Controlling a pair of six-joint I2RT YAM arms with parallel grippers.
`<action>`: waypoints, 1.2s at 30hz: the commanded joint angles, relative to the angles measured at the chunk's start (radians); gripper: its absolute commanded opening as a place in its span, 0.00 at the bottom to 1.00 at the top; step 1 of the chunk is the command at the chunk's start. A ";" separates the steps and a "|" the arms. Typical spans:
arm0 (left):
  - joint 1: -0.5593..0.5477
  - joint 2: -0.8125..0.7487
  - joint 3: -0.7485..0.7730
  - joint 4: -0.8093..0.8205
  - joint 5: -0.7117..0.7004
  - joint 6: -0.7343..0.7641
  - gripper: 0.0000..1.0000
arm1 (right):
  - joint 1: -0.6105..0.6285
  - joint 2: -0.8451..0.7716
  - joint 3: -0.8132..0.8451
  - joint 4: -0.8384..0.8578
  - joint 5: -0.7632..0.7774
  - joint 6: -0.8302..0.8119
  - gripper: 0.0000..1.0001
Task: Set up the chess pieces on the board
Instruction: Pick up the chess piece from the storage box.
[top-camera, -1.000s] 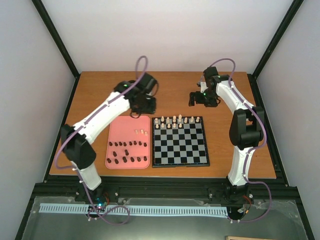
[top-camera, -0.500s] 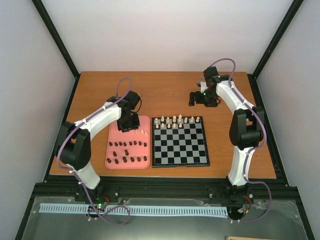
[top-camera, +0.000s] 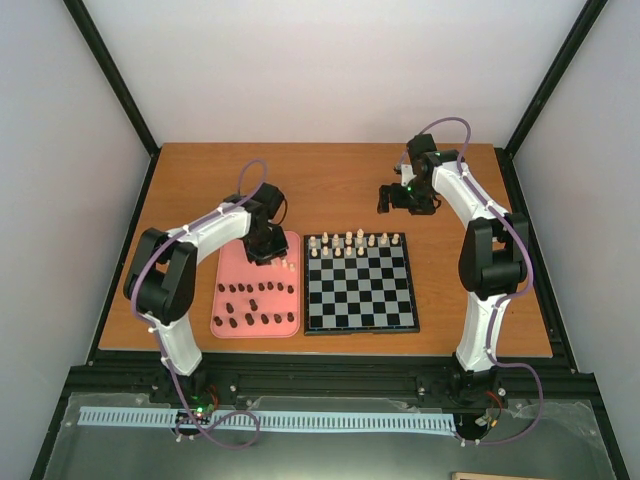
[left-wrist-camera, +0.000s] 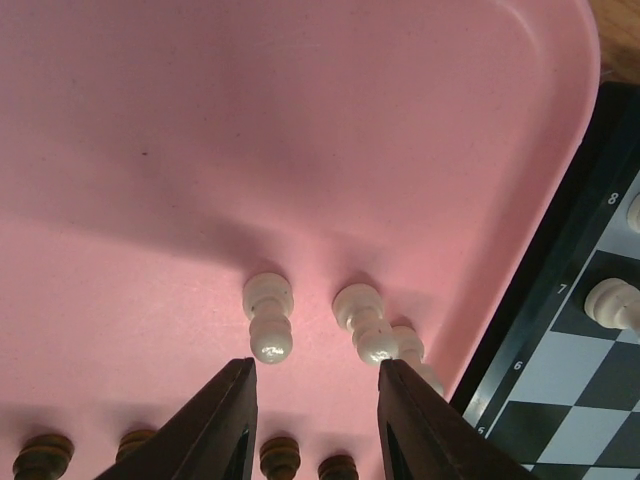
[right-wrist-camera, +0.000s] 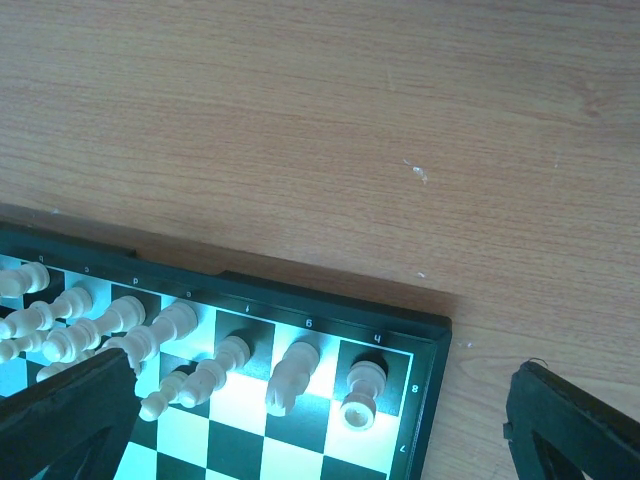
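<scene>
The board (top-camera: 362, 290) lies mid-table with cream chess pieces (top-camera: 352, 243) along its two far rows. The pink tray (top-camera: 236, 262) to its left holds three cream pawns (top-camera: 284, 264) and several dark brown pieces (top-camera: 255, 305). My left gripper (top-camera: 268, 250) hangs low over the tray's far right part. In the left wrist view it (left-wrist-camera: 318, 400) is open with nothing between its fingers; two pawns (left-wrist-camera: 268, 318) (left-wrist-camera: 366, 322) stand just past the tips. My right gripper (top-camera: 395, 197) is wide open above bare table beyond the board's far right corner, where a rook (right-wrist-camera: 360, 392) stands.
The board's black border (left-wrist-camera: 520, 330) runs right beside the tray's right rim. Dark pieces (left-wrist-camera: 280, 455) stand in the tray nearer the front than the cream pawns. Black frame posts and pale walls enclose the wooden table (top-camera: 340, 180).
My left arm has drawn back from beyond the tray's far edge and come down over the cream pawns in the tray. The right arm has not moved.
</scene>
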 joint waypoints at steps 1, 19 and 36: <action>0.030 0.002 0.018 0.025 0.032 -0.020 0.37 | 0.001 -0.030 -0.008 0.001 0.003 -0.006 1.00; 0.070 0.062 -0.006 0.062 0.066 -0.005 0.29 | 0.001 0.000 0.012 -0.007 0.002 -0.008 1.00; 0.072 0.033 0.013 0.028 0.063 0.013 0.24 | 0.001 0.002 0.011 -0.007 -0.001 -0.006 1.00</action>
